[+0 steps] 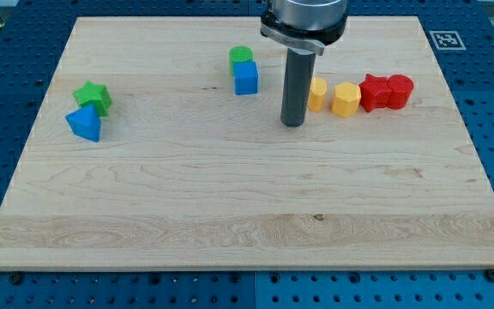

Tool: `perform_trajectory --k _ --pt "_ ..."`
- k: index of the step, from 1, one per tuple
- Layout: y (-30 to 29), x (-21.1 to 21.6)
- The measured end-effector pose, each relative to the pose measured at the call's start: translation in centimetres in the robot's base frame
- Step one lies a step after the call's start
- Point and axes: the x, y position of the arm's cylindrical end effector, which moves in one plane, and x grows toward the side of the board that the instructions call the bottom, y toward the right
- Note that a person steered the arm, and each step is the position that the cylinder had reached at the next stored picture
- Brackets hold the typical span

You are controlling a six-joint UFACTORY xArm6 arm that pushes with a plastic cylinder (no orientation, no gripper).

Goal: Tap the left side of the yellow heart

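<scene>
My tip point(292, 124) stands nearest, a bare rod with nothing to spread or pinch, just left of the yellow heart point(316, 94). Right of the heart sit a yellow hexagon block point(345, 99) and two red blocks point(386, 92). Left of my tip stand a blue cube point(246, 78) and, just behind it, a green cylinder point(241, 56).

My tip point(292, 124) is resting on the wooden board point(230, 197) just left of the yellow heart point(316, 94), which is sitting in a row with a yellow hexagon point(345, 99) and 2 red blocks point(386, 92).
</scene>
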Motion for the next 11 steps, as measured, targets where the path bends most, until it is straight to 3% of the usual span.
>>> perform_trajectory --k 5,11 --pt "0.3 -6.4" --pt "-1.8 -6.7"
